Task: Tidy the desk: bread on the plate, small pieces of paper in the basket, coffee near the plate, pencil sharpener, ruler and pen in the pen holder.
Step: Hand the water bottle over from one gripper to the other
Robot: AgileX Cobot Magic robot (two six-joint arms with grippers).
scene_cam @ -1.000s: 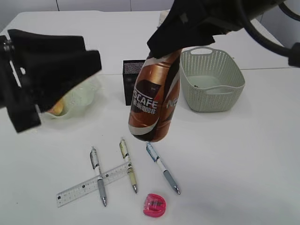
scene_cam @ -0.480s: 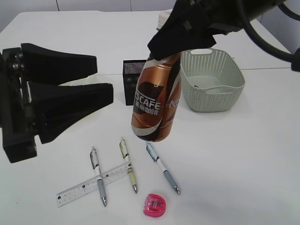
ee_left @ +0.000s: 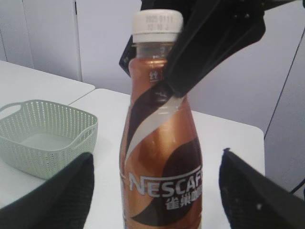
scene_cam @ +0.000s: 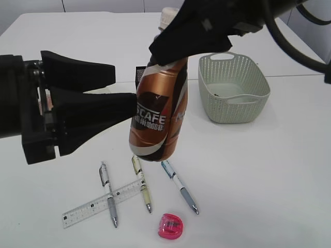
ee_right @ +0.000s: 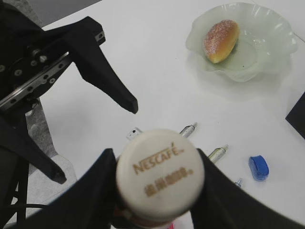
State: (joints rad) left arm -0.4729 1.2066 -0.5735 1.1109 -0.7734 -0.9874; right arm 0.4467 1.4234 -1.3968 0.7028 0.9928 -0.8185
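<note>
Exterior view: the right gripper [scene_cam: 168, 54] clamps the neck of the coffee [scene_cam: 155, 116], which hangs tilted above the table, just over the pens [scene_cam: 142, 183], while the left gripper [scene_cam: 121, 90] stands with jaws wide apart beside the bottle, not touching it. Left wrist view has the coffee between the spread fingers [ee_left: 62, 191], with the basket [ee_left: 43, 138] behind to one side. Right wrist view looks down on the white cap, with the bread [ee_right: 220, 40] lying on the plate [ee_right: 271, 45].
</note>
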